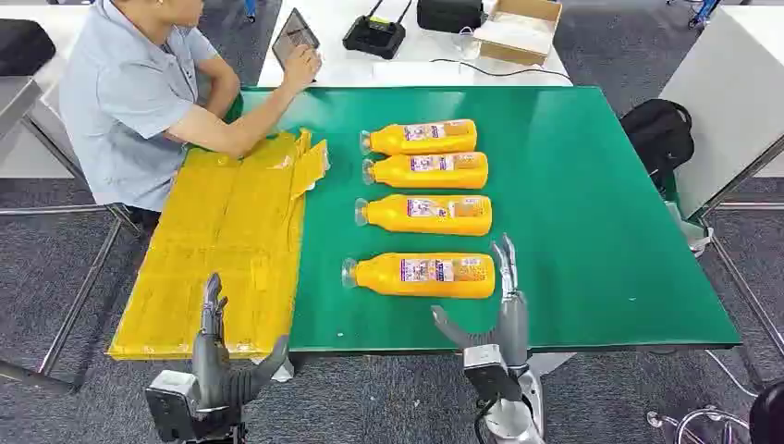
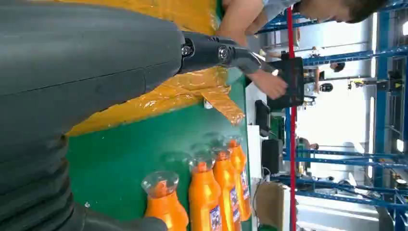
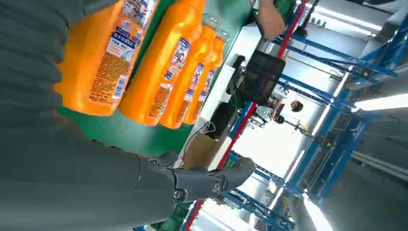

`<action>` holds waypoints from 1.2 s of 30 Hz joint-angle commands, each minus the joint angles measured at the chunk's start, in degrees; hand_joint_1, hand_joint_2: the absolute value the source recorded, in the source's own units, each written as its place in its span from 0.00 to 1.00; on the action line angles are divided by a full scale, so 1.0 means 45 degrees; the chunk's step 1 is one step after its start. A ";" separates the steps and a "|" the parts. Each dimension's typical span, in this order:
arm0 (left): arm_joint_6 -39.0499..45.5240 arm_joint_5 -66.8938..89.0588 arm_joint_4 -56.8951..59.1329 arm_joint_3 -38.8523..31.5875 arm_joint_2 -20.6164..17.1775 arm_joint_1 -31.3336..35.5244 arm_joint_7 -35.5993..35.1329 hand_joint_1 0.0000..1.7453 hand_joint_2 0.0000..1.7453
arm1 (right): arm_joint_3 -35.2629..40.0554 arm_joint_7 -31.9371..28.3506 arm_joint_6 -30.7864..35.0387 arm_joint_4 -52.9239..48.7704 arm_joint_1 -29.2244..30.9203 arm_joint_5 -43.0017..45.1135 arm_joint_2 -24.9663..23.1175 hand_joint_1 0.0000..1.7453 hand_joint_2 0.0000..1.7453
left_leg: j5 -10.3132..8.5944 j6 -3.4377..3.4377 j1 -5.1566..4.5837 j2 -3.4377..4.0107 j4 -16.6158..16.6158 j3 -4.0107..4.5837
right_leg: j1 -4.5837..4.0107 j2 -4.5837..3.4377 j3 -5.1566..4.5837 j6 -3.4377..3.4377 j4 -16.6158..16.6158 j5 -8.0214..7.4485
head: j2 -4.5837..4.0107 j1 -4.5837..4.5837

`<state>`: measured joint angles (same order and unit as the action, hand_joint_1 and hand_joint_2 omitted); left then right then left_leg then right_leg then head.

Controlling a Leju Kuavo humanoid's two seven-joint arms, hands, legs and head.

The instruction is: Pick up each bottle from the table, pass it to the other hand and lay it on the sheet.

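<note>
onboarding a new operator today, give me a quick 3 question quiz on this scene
1. How many orange bottles lie on the green table?
2. True or false: a bottle already lies on the yellow sheet.
3. Which hand is beside the nearest bottle: A) left hand B) right hand C) the person's hand?

Key
1. Four, side by side, caps toward the sheet.
2. False: the sheet carries no bottle.
3. B. It is at the bottle's base end, holding nothing.
</note>
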<state>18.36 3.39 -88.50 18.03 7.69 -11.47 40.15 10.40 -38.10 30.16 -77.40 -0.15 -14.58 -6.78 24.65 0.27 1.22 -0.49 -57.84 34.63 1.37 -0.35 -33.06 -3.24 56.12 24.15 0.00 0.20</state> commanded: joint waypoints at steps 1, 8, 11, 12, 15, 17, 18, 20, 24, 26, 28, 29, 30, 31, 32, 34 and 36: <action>-0.0700 0.0224 -0.0273 -0.1321 -0.0232 -0.0226 -0.0034 0.00 1.00 | -0.1215 -0.0423 -0.0230 0.0060 0.0823 0.0604 -0.0725 0.00 1.00 | 0.0043 -0.0025 0.0006 0.0073 0.0002 -0.0077 | -0.0022 -0.0044 0.0054 0.0070 -0.0003 0.0020 | 0.0000 -0.0005; -0.0700 0.0224 -0.0273 -0.1321 -0.0232 -0.0226 -0.0034 0.00 1.00 | -0.1215 -0.0423 -0.0230 0.0060 0.0823 0.0604 -0.0725 0.00 1.00 | 0.0027 -0.0027 0.0003 0.0045 0.0004 -0.0059 | -0.0015 -0.0021 0.0045 0.0049 -0.0012 0.0011 | 0.0000 0.0000; -0.0700 0.0224 -0.0273 -0.1321 -0.0232 -0.0226 -0.0034 0.00 1.00 | -0.1215 -0.0423 -0.0230 0.0060 0.0823 0.0604 -0.0725 0.00 1.00 | 0.0021 -0.0020 0.0001 0.0024 0.0008 -0.0052 | -0.0012 -0.0004 0.0044 0.0046 -0.0009 0.0014 | 0.0000 0.0000; -0.0700 0.0224 -0.0273 -0.1321 -0.0232 -0.0226 -0.0034 0.00 1.00 | -0.1215 -0.0423 -0.0230 0.0060 0.0823 0.0604 -0.0725 0.00 1.00 | 0.0015 -0.0014 0.0002 0.0020 0.0005 -0.0035 | -0.0009 -0.0007 0.0028 0.0032 -0.0007 0.0009 | 0.0000 0.0000; -0.0742 0.0210 -0.0214 -0.1349 -0.0215 -0.0186 -0.0034 0.00 1.00 | -0.1301 -0.0423 -0.0218 0.0004 0.0813 0.0681 -0.0764 0.00 1.00 | 0.0028 -0.0023 0.0003 0.0031 0.0006 -0.0062 | -0.0016 -0.0008 0.0052 0.0054 -0.0008 0.0019 | 0.0000 0.0000; -0.0765 0.0312 -0.0123 -0.1528 -0.0208 -0.0104 -0.0034 0.00 1.00 | -0.1383 -0.0423 -0.0284 -0.0183 0.0783 0.0661 -0.0779 0.00 1.00 | 0.0017 -0.0017 -0.0001 0.0025 0.0007 -0.0043 | -0.0008 -0.0008 0.0033 0.0038 -0.0006 0.0011 | 0.0000 -0.0005; -0.0842 0.0281 -0.0098 -0.1599 -0.0212 -0.0053 -0.0034 0.00 1.00 | -0.1414 -0.0423 -0.0290 -0.0245 0.0765 0.0609 -0.0777 0.00 1.00 | 0.0018 -0.0018 0.0000 0.0023 0.0008 -0.0048 | -0.0010 -0.0004 0.0037 0.0043 -0.0007 0.0013 | 0.0000 -0.0005; -0.0925 0.0309 -0.0142 -0.1813 -0.0157 0.0041 -0.0034 0.00 1.00 | -0.1399 -0.0423 -0.0467 -0.0460 0.0619 0.0448 -0.0757 0.00 1.00 | 0.0024 -0.0024 0.0003 0.0022 0.0002 -0.0054 | -0.0016 0.0002 0.0046 0.0053 -0.0005 0.0018 | 0.0000 0.0000; -0.1075 0.0416 -0.0066 -0.1881 -0.0056 0.0109 -0.0034 0.00 1.00 | -0.1395 -0.0423 -0.0616 -0.0525 0.0341 0.0247 -0.0772 0.00 1.00 | 0.0006 -0.0015 -0.0004 0.0001 0.0008 -0.0031 | -0.0002 0.0013 0.0023 0.0027 -0.0006 0.0009 | 0.0000 0.0000; -0.1111 0.0483 -0.0039 -0.1865 -0.0046 0.0060 -0.0034 0.00 1.00 | -0.1440 -0.0423 -0.0562 -0.0625 0.0250 0.0241 -0.0833 0.00 1.00 | 0.0017 -0.0021 0.0006 -0.0004 0.0007 -0.0050 | -0.0017 0.0025 0.0049 0.0045 -0.0013 0.0018 | 0.0000 0.0000; -0.1257 0.0494 0.0032 -0.2017 -0.0010 -0.0013 -0.0034 0.00 1.00 | -0.1383 -0.0423 -0.0624 -0.0953 0.0036 0.0204 -0.0895 0.00 1.00 | 0.0016 -0.0020 0.0001 -0.0002 0.0007 -0.0047 | -0.0011 0.0020 0.0043 0.0040 -0.0011 0.0018 | 0.0000 0.0000; -0.1345 0.0581 0.0028 -0.2040 -0.0044 -0.0030 -0.0034 0.00 1.00 | -0.1392 -0.0423 -0.0548 -0.1054 -0.0079 0.0168 -0.0914 0.00 1.00 | 0.0019 -0.0022 0.0003 0.0008 0.0006 -0.0049 | -0.0013 0.0012 0.0043 0.0044 -0.0010 0.0017 | 0.0000 -0.0005; -0.1280 0.0675 0.0024 -0.2099 -0.0051 -0.0031 -0.0034 0.00 1.00 | -0.1474 -0.0423 -0.0590 -0.1057 -0.0172 0.0280 -0.0965 0.00 1.00 | 0.0023 -0.0022 0.0001 0.0013 0.0009 -0.0058 | -0.0012 0.0009 0.0049 0.0050 -0.0010 0.0021 | 0.0000 0.0000; -0.1289 0.0685 -0.0029 -0.2233 -0.0026 -0.0061 -0.0034 0.00 1.00 | -0.1687 -0.0423 -0.0666 -0.0988 -0.0305 0.0449 -0.1094 0.00 1.00 | 0.0013 -0.0014 0.0001 0.0004 0.0010 -0.0038 | -0.0008 0.0011 0.0031 0.0033 -0.0010 0.0014 | 0.0000 0.0000; -0.1408 0.0618 -0.0100 -0.2327 -0.0012 -0.0109 -0.0034 0.00 1.00 | -0.1803 -0.0423 -0.0713 -0.1002 -0.0437 0.0508 -0.1165 0.00 1.00 | 0.0022 -0.0019 0.0006 0.0006 0.0011 -0.0058 | -0.0017 0.0015 0.0051 0.0048 -0.0014 0.0022 | 0.0000 -0.0005; -0.1495 0.0680 -0.0264 -0.2526 0.0020 -0.0216 -0.0034 0.00 1.00 | -0.1810 -0.0423 -0.0710 -0.1126 -0.0740 0.0386 -0.1144 0.00 1.00 | 0.0012 -0.0013 0.0004 -0.0010 0.0011 -0.0040 | -0.0012 0.0023 0.0037 0.0031 -0.0014 0.0016 | 0.0000 0.0000; -0.1557 0.0727 -0.0472 -0.2683 0.0112 -0.0331 -0.0034 0.00 1.00 | -0.1914 -0.0423 -0.0757 -0.1110 -0.0948 0.0386 -0.1136 0.00 1.00 | 0.0025 -0.0020 0.0005 0.0006 0.0010 -0.0061 | -0.0015 0.0014 0.0053 0.0044 -0.0015 0.0023 | 0.0000 -0.0005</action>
<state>12.17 6.01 -90.44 9.75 7.50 -12.57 40.17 4.87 -38.10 27.28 -81.77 -1.32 -13.03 -10.89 24.66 0.28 1.22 -0.49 -57.84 34.61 1.36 -0.35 -33.09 -3.24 56.12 24.16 0.00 0.18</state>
